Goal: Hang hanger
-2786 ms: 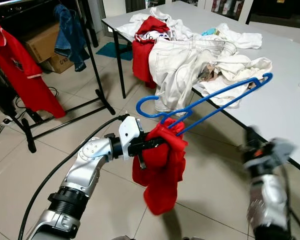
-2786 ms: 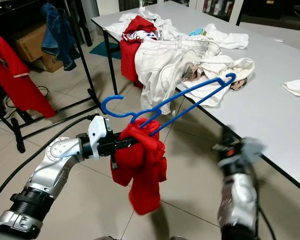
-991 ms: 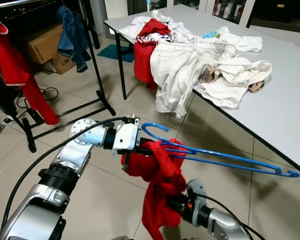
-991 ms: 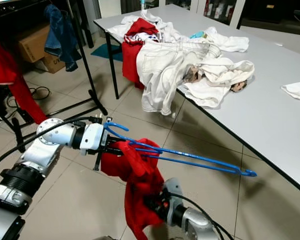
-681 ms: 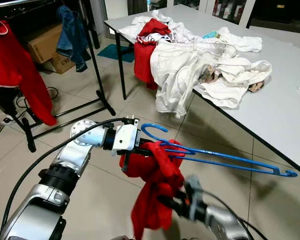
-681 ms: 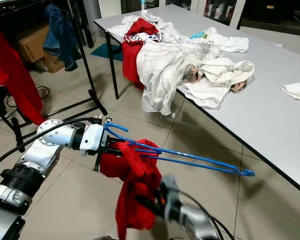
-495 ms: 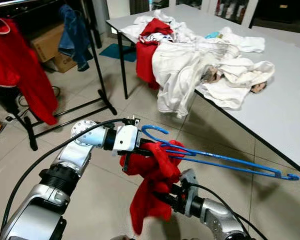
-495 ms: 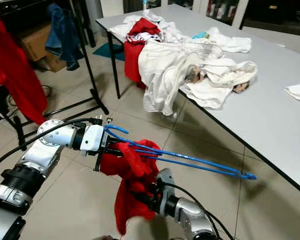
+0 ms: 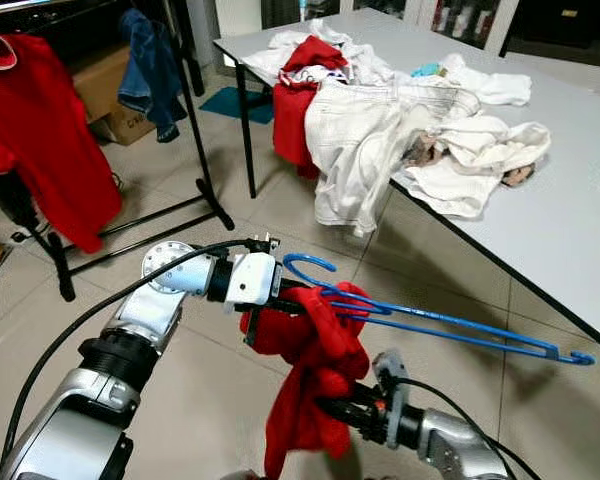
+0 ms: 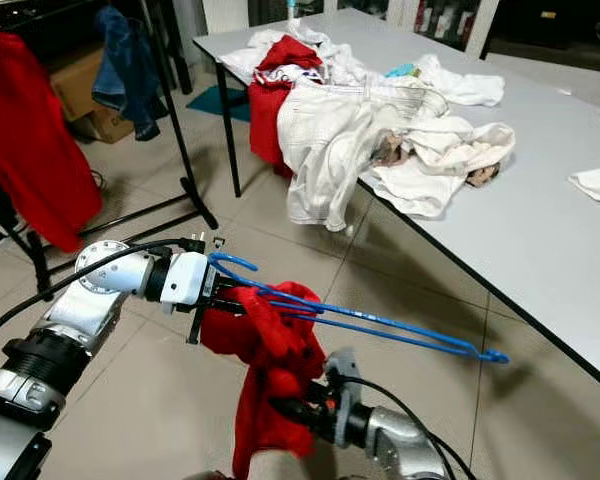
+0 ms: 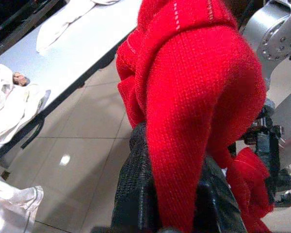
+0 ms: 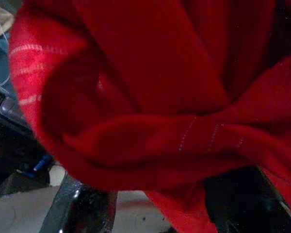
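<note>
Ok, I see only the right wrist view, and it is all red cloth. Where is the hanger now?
Observer: The blue hanger lies nearly level. The left end effector grips it near the hook, and its long end points toward the table.
Operator: And is the red cloth on the hanger?
Observer: Yes. The red garment is bunched around the hanger near the hook and hangs down. Your right end effector is at its lower part.
Operator: Where is the rack?
Observer: The clothes rack stands ahead on the robot's left, with a red shirt and a denim garment on it.
</note>
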Controlling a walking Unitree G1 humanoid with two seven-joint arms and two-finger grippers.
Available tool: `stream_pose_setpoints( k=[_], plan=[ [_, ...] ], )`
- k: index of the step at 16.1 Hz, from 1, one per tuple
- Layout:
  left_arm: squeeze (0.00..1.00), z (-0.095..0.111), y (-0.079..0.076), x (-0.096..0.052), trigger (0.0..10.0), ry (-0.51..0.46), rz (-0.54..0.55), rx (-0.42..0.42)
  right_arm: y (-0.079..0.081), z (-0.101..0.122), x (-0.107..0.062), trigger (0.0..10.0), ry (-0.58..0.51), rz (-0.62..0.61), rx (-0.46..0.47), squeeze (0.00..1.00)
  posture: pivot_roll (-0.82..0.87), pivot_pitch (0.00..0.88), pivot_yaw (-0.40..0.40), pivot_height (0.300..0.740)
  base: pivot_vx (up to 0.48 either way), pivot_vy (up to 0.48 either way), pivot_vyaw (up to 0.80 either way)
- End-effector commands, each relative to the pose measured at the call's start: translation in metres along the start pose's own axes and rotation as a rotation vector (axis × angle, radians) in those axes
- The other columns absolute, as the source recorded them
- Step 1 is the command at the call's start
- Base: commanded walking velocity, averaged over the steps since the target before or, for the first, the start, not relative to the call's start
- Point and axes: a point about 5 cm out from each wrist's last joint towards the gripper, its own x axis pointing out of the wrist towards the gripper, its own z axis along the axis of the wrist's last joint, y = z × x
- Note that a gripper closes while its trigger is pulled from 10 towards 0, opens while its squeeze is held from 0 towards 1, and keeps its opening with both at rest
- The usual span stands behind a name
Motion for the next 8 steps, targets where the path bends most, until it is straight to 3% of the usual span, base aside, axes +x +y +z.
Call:
stream_pose_setpoints(
  k=[1,5,8],
  plan=[
    [0.0,0.006,0.006,0.002,10.0,-0.001,0.002,0.039,0.004,0.008,0.009,10.0,-0.022,0.013,-0.019,0.0,-0.12,0.0,0.035,0.74,0.0,0.0,0.0],
    [0.0,0.005,0.007,0.003,10.0,-0.002,0.004,0.038,0.007,0.014,0.016,10.0,-0.01,0.022,-0.011,0.0,-0.12,0.0,0.037,0.74,0.0,0.0,0.0],
    [0.0,0.003,0.006,0.002,10.0,0.006,0.016,0.033,-0.005,0.006,-0.008,10.0,0.06,-0.013,-0.009,0.0,-0.12,0.0,0.036,0.74,0.0,0.0,0.0]
  ],
)
